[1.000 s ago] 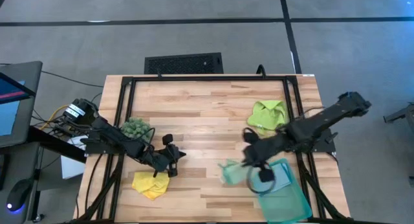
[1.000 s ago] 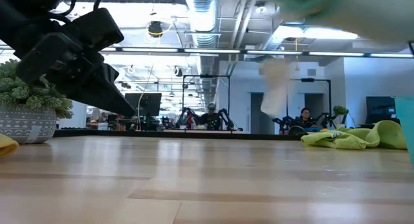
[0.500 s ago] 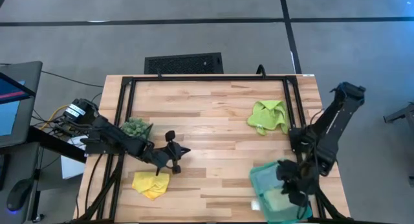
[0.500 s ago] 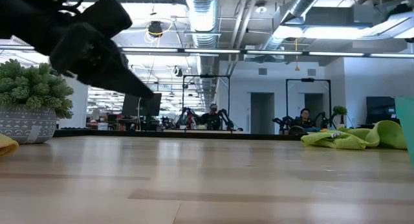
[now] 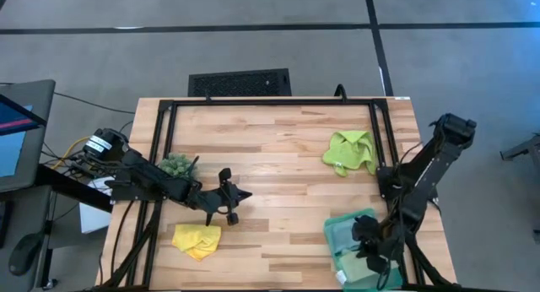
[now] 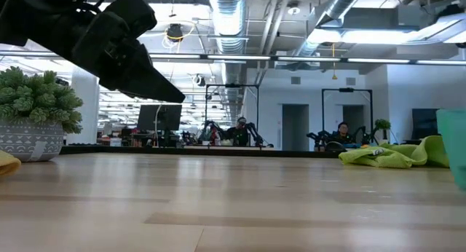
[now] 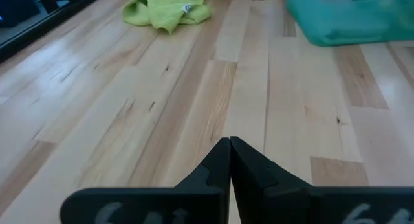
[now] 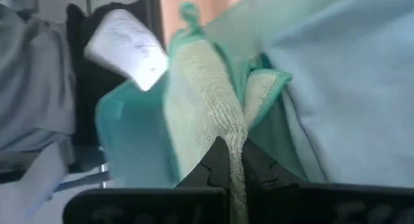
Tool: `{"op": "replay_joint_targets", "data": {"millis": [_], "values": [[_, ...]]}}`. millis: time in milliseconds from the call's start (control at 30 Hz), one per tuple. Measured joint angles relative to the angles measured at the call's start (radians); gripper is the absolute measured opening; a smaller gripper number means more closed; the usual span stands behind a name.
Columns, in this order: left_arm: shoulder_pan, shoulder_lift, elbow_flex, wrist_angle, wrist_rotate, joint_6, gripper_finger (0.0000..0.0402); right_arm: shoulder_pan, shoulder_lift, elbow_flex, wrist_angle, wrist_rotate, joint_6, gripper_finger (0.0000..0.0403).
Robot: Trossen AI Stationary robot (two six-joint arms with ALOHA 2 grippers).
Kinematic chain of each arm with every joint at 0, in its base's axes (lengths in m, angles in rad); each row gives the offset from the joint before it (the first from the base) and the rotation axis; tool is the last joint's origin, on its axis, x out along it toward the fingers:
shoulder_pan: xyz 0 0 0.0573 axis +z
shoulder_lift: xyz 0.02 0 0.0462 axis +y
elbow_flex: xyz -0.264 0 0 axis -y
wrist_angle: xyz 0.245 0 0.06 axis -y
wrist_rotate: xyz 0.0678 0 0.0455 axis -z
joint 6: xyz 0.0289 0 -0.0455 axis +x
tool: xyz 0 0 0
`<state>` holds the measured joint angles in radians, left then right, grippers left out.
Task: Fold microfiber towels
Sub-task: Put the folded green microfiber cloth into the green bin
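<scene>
On a pale wooden table (image 5: 278, 157) seen from above, two dark robot arms work among small cloths. At the left edge sits a small potted plant (image 5: 177, 166) with fuzzy dark-green foliage in a grey patterned pot. Just in front of it, near the table's front edge, lies a crumpled yellow towel (image 5: 197, 240). The left gripper (image 5: 234, 197) hovers over bare wood between the plant and the table's middle, its two fingers pressed together and holding nothing.

Farther right, toward the back of the table, a lime green towel (image 5: 350, 150) lies in a loose heap, with a small white tag showing in the left wrist view; no writing on it can be read.

At the front right corner stands a teal plastic tray (image 5: 337, 233). The right gripper (image 5: 369, 246) is lowered over the tray, its fingers pinched tight on a pale sage green towel (image 8: 207, 114) with a teal stitched edge. A light blue towel (image 8: 349, 88) lies beside it in the tray. A white care label (image 8: 127, 54) shows close by, its print too blurred to read.
</scene>
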<state>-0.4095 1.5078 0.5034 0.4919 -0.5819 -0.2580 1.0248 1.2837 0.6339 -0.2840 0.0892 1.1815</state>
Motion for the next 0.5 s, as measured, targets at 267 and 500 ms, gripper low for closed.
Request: {"op": "replay_joint_targets", "data": {"millis": [267, 500], "values": [[0.000, 0.000, 0.000, 0.000, -0.001, -0.048, 0.0000, 0.000, 0.057, -0.007, 0.053, 0.148, 0.031, 0.0024], [0.000, 0.000, 0.000, 0.001, -0.007, -0.063, 0.0000, 0.016, 0.122, -0.039, 0.047, 0.150, 0.138, 0.0035]]}}
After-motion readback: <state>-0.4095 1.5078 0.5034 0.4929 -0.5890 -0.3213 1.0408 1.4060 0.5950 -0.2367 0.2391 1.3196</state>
